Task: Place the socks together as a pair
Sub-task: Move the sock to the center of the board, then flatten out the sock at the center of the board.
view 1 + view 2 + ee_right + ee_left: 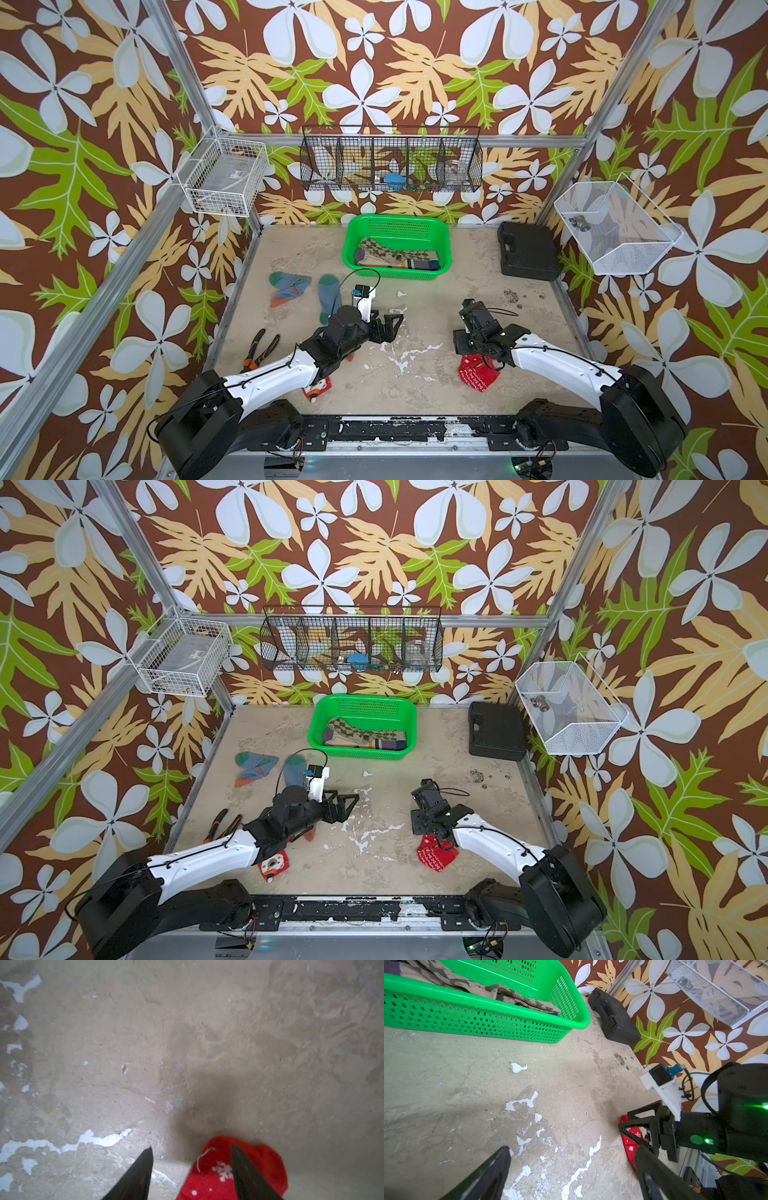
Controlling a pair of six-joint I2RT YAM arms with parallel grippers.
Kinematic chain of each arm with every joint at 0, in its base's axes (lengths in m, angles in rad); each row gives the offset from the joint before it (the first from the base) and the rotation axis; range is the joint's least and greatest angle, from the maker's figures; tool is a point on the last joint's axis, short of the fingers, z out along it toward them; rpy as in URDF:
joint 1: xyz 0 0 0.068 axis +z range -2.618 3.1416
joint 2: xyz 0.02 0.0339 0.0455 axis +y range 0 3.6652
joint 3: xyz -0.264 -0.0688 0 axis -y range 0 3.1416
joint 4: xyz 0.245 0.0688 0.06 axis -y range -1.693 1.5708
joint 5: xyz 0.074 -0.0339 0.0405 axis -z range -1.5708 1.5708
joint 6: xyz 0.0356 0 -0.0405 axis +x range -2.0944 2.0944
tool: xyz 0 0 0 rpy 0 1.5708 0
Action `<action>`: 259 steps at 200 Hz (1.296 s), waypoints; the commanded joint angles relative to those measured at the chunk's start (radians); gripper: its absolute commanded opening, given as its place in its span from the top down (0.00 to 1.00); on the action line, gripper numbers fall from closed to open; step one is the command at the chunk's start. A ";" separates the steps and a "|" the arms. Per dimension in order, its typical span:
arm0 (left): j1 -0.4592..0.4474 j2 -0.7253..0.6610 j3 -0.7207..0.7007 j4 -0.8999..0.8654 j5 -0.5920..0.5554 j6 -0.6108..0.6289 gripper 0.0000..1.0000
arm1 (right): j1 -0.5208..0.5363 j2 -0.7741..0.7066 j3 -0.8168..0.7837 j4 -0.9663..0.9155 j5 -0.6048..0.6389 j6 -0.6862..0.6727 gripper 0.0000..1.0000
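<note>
Front edge of table (pixel 436 291): red sock (pixel 318 386) half hidden under left arm. Well apart to its right, red snowflake sock (pixel 478 374). Further back: pliers (pixel 259 351); crumpled blue-grey sock (pixel 289 286) beside flat blue-grey sock (pixel 328 295). Left tool (pixel 572 1150) is wide, empty, over bare table. Green basket (pixel 395 272) holds argyle sock (pixel 382 251) and striped sock (pixel 419 264). Right tool (pixel 191 1147) has jaws apart, gripping nothing, one finger over the snowflake sock's edge. Black case (pixel 528 251) far right.
</note>
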 commanded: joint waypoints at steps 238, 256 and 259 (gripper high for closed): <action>-0.001 -0.031 -0.145 0.076 -0.112 -0.034 0.08 | 0.231 0.175 0.222 0.174 -0.018 -0.131 0.53; -0.001 0.020 -0.150 0.105 -0.098 -0.040 0.08 | 0.231 0.243 0.257 0.179 -0.055 -0.158 0.53; -0.002 0.029 -0.151 0.110 -0.094 -0.042 0.08 | 0.231 0.254 0.262 0.184 -0.059 -0.159 0.53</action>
